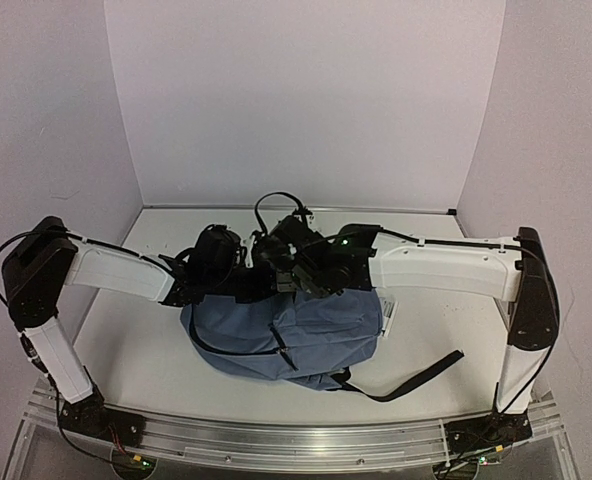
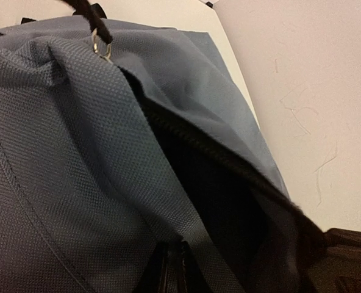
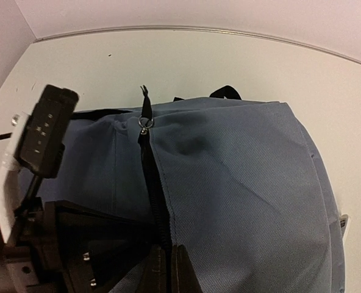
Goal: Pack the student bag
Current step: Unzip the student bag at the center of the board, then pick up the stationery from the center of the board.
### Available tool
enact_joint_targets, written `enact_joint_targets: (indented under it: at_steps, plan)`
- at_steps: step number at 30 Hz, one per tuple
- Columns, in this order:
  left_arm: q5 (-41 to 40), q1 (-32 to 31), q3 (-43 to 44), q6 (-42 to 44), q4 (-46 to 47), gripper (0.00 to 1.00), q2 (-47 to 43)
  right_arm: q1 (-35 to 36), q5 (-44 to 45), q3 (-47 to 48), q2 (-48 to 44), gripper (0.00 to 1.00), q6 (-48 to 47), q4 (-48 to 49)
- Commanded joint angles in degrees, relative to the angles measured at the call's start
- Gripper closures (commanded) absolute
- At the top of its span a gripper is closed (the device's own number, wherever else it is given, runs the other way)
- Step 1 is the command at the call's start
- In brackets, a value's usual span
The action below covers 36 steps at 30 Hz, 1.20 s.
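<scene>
Slate-blue fabric is filling the left wrist view: one bag (image 2: 77, 171), lying right under and ahead of the left pincer (image 2: 171, 271). The pincer's fingers are pressing together on a ridge of that fabric at the bottom edge, where the frame is cutting them off. One zip (image 2: 186, 143) is gaping just right of the pincer, its inside too dark to read. One ringed pull (image 2: 101, 47) is sitting far ahead. The enclosure wall (image 2: 308, 91) is showing off to the right.

From the right wrist, the right pincer (image 3: 168, 268) is showing two fingers together, apparently nipping the bag where the zip is running straight into them. The frame is cutting off their lower ends. The pull is lying ahead of it, and the left pincer's body is crowding its left side.

From above, the left arm (image 1: 116, 270) and right arm (image 1: 446, 268) are meeting over the bag's far edge, and both pincers' tips are getting lost in a dark tangle. One black strap (image 1: 416, 375) is trailing from the bag, to the near right of the right pincer.
</scene>
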Motion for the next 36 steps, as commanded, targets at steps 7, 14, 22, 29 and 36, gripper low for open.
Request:
enact_joint_targets:
  at_steps: [7,14,22,29,36]
  plan:
    - [-7.06,-0.03,3.11,-7.28,-12.31,0.99,7.19,-0.55,2.67,-1.36,-7.47,1.0,1.54,2.96]
    - [-8.93,-0.02,1.02,-9.13,-14.29,0.99,7.79,-0.58,2.81,-3.16,-10.34,1.0,1.91,3.66]
    - [-5.05,-0.02,0.42,-0.76,-7.86,0.55,0.94,-1.01,2.26,-6.06,-12.42,0.59,0.01,3.73]
    - [-8.98,0.36,-3.23,5.5,-13.84,0.24,-10.58,-14.0,-4.35,-21.21,-22.58,0.17,3.48,3.24]
    - [-12.98,3.88,-7.41,4.31,-23.22,0.16,-18.31,-29.97,-16.18,-38.34,-30.32,0.09,2.23,8.98]
